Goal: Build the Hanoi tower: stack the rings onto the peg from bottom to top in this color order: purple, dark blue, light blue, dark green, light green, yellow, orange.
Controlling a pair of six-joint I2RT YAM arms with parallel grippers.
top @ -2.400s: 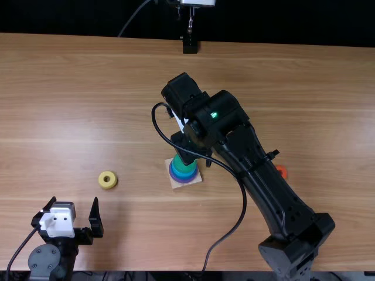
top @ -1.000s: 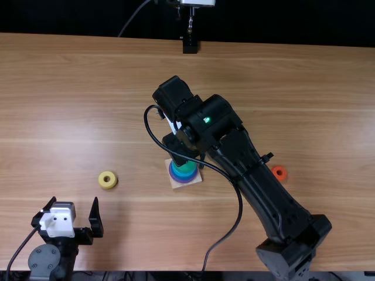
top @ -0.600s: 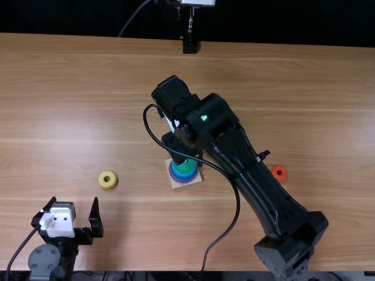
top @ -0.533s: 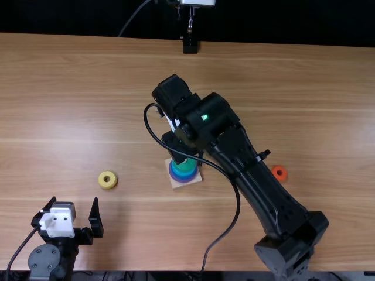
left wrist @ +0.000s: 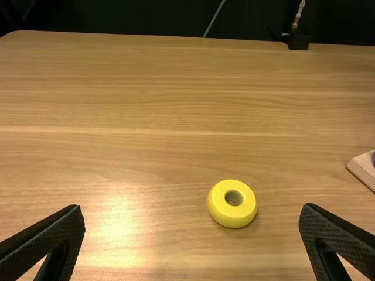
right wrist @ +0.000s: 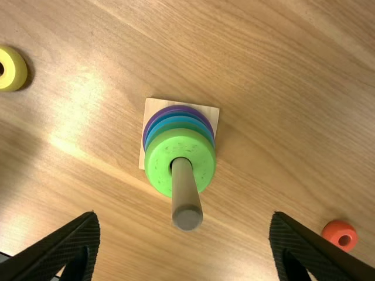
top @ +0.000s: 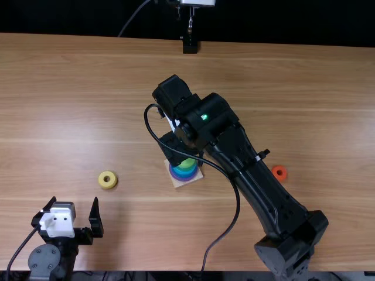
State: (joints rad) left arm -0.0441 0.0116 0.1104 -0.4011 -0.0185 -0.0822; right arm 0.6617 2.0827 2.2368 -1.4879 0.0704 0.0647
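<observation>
Low at the left, my left gripper (top: 74, 202) stands open; in the left wrist view its fingers, with the gripper (left wrist: 192, 211) empty, are wide apart. The yellow ring (top: 106, 180) (left wrist: 232, 204) lies flat on the table beyond it. My right gripper (top: 174, 146) hangs over the tower at centre. In the right wrist view this gripper (right wrist: 186, 218) is open, with the bare peg top (right wrist: 187, 216) between its fingers. The light green ring (right wrist: 180, 149) sits around the peg, above dark green, blue and purple (right wrist: 176, 108) rings. An orange ring (top: 279, 172) (right wrist: 340, 235) lies to the right.
The tower's square wooden base (top: 179, 183) stands on the table (top: 88, 88). My right arm stretches diagonally across from the lower right, its cable (top: 235, 216) looping beside it. A black stand (top: 190, 45) is at the far edge.
My right arm has shifted slightly left and uncovered the orange ring. Light green now shows on top of the stack where dark green showed before; the base has turned a little. The left arm has stayed still.
</observation>
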